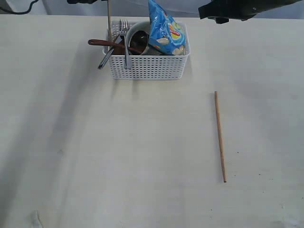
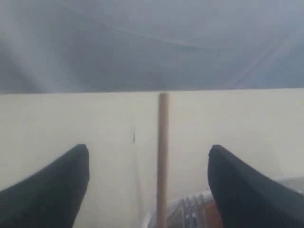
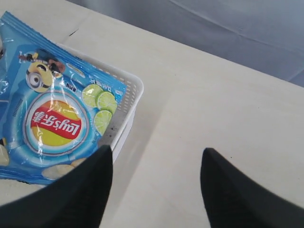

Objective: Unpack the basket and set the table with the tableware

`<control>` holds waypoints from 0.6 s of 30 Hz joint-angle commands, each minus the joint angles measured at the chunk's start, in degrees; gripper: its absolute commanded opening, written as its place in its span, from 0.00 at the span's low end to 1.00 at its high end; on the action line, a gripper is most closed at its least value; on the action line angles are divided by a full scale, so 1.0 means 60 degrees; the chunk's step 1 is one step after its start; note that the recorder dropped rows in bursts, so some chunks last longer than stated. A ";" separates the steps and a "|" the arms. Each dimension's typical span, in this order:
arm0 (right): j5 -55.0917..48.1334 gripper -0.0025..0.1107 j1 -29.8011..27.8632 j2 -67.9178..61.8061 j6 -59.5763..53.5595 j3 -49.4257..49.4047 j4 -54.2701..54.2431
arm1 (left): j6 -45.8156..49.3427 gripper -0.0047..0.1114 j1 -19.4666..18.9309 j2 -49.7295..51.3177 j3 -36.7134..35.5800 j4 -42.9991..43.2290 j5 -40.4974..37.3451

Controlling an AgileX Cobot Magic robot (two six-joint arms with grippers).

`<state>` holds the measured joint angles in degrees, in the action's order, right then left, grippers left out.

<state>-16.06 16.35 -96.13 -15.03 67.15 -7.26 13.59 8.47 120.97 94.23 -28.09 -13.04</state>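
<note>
White basket (image 1: pixel 148 67), its walls a fine grid of holes. Just beside the black right gripper (image 3: pixel 156 156), a bright blue snack bag (image 3: pixel 52 118) with green limes and a red-and-yellow logo. Pale beige counter (image 1: pixel 118 156); tan chopstick (image 1: pixel 220 137).

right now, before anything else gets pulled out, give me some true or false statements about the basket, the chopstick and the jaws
1. One chopstick lies on the table, apart from the basket. True.
2. The snack bag lies flat on the table. False: it stands in the basket.
3. The fork is in the basket. True.
4. The left jaws are shut on a spoon. False: they stand wide apart, with an upright wooden stick between them.
</note>
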 commanded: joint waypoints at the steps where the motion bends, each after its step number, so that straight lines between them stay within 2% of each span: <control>1: 0.0099 0.49 -0.0041 -0.0121 0.0002 -0.0031 -0.0035 | 0.0046 0.61 0.0170 0.0139 0.0019 -0.0100 0.0993; 12: 0.0271 0.49 -0.0041 -0.0185 0.0002 -0.0031 -0.0053 | 0.0031 0.59 0.0170 0.0782 0.0037 -0.0100 0.1902; 16: 0.0342 0.49 -0.0041 -0.0185 0.0002 -0.0031 -0.0053 | 0.0031 0.52 0.0170 0.0878 0.0037 -0.0100 0.2038; 18: 0.0342 0.49 -0.0041 -0.0185 0.0002 -0.0031 -0.0053 | 0.0031 0.43 0.0170 0.0878 0.0037 -0.0100 0.2038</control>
<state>-14.89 16.35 -97.38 -15.03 67.15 -7.62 13.59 9.44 126.31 94.23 -28.09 -1.87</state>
